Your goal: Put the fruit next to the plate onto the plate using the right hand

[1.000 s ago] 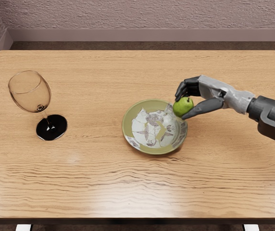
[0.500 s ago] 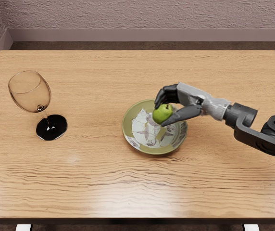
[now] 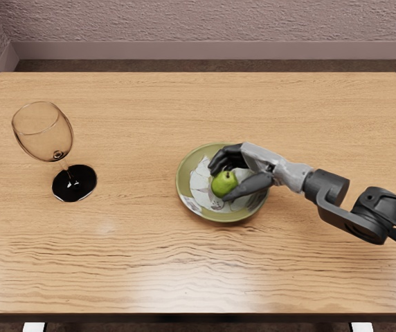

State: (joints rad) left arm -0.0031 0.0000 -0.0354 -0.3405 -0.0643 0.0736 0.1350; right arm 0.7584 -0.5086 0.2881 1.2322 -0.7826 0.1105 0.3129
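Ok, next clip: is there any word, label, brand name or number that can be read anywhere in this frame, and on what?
None can be read.
plate: only a white and grey pattern inside, no letters.
green fruit, right hand holding it, wine glass, table: no markings visible.

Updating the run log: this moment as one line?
right hand: shut on fruit | fruit: held over plate middle | left hand: not in view | wine glass: far left
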